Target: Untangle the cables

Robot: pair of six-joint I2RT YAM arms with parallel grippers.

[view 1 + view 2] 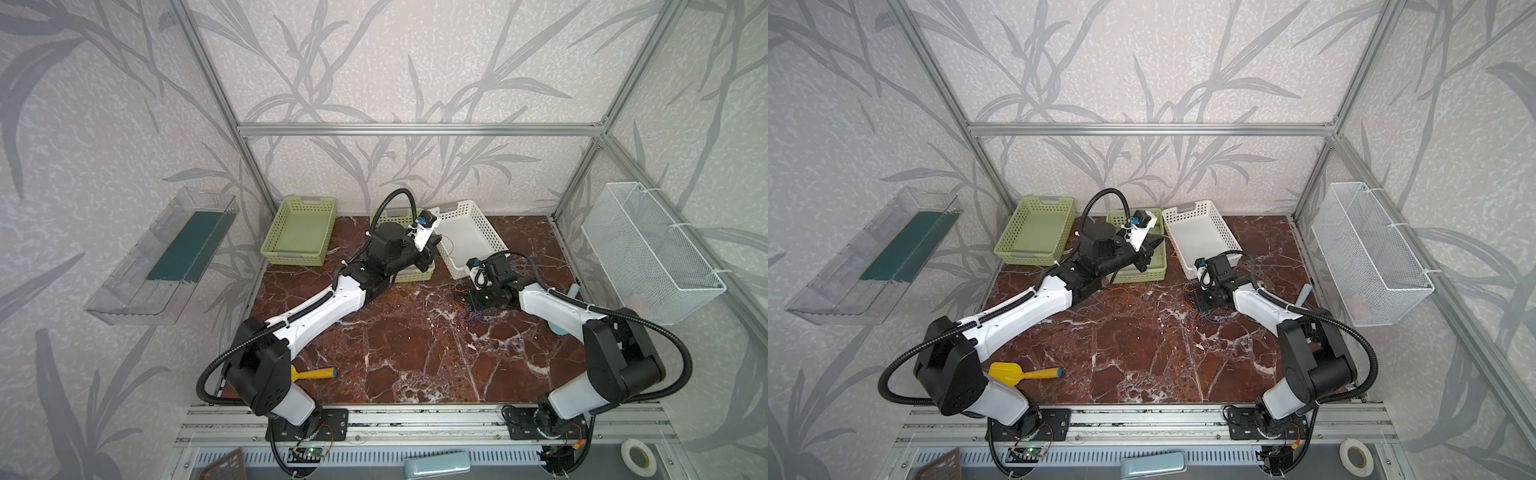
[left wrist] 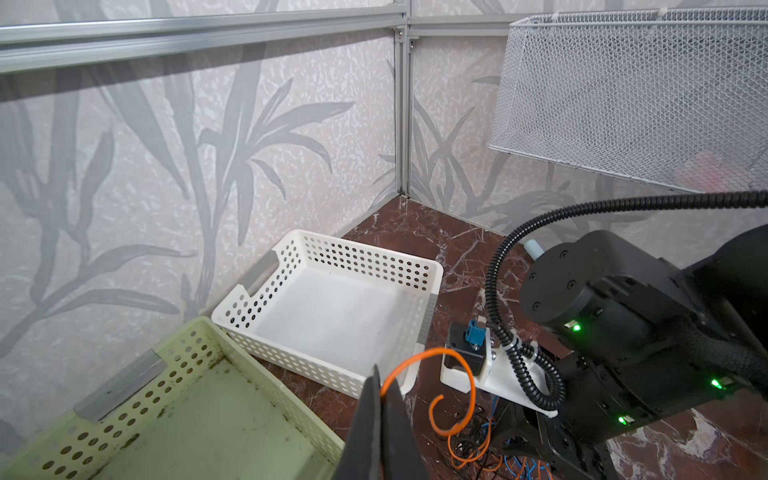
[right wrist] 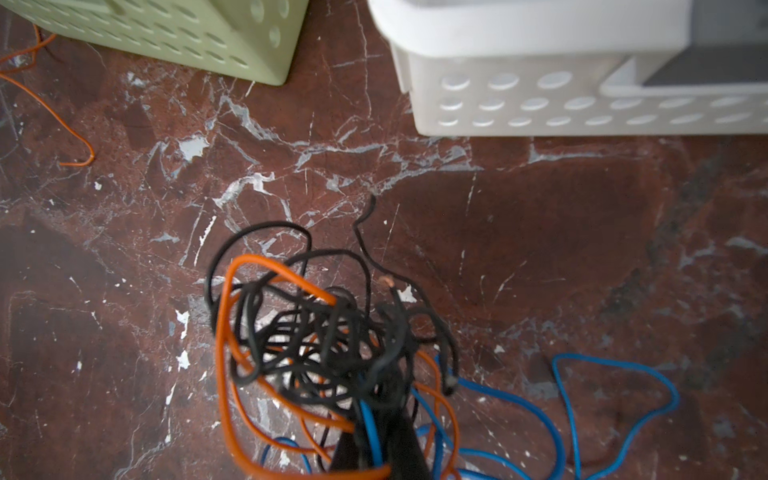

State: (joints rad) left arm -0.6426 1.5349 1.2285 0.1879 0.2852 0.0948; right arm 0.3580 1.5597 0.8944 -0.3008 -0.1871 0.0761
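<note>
Left end effector [image 2: 381, 388] fully closed on one orange cable [image 2: 436, 351], raised clear. Right end effector [image 3: 376, 449] pinching the cables [image 3: 307, 332], knot just ahead of it on bench [image 3: 540, 249], probably anchoring for pull-out.

No text, label, brand, number or sign is legible in any view; the small circuit board [image 1: 309, 451] on the front rail is too blurred to read.

Cables [image 3: 316, 340] blurry, partly beyond the edge
</note>
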